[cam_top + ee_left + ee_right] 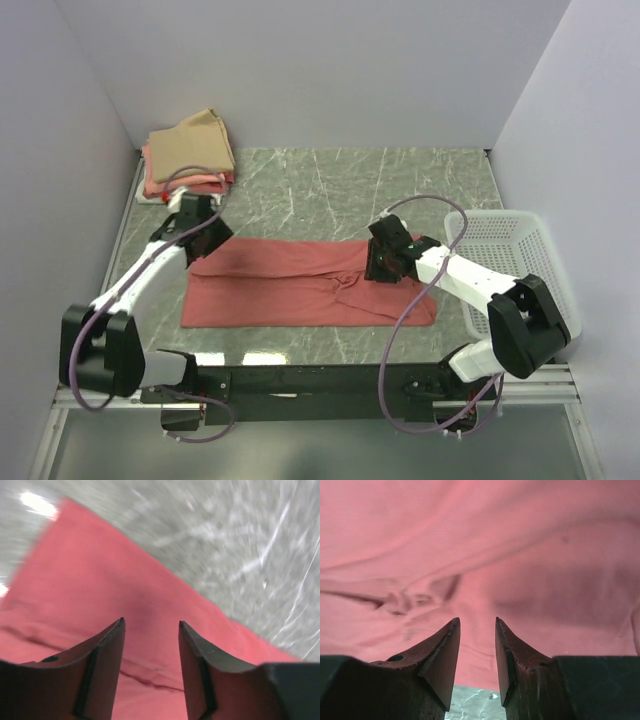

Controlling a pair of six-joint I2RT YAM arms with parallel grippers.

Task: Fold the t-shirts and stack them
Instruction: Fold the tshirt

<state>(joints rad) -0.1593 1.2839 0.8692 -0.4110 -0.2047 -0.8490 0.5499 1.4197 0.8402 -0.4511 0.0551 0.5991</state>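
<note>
A salmon-red t-shirt (290, 285) lies flat in the middle of the table, folded into a long rectangle. My left gripper (208, 243) is open just above its far left corner; the left wrist view shows red cloth (100, 580) under the empty jaws. My right gripper (382, 262) is open over the shirt's far right part; the right wrist view shows wrinkled cloth (520, 555) below the jaws, nothing between them. A stack of folded shirts, tan (195, 142) on top of salmon-pink (165, 183), sits at the far left corner.
A white perforated plastic basket (515, 262) stands at the right edge beside the right arm. The table is grey-green marble (340, 190), enclosed by lilac walls on three sides. A black rail runs along the near edge.
</note>
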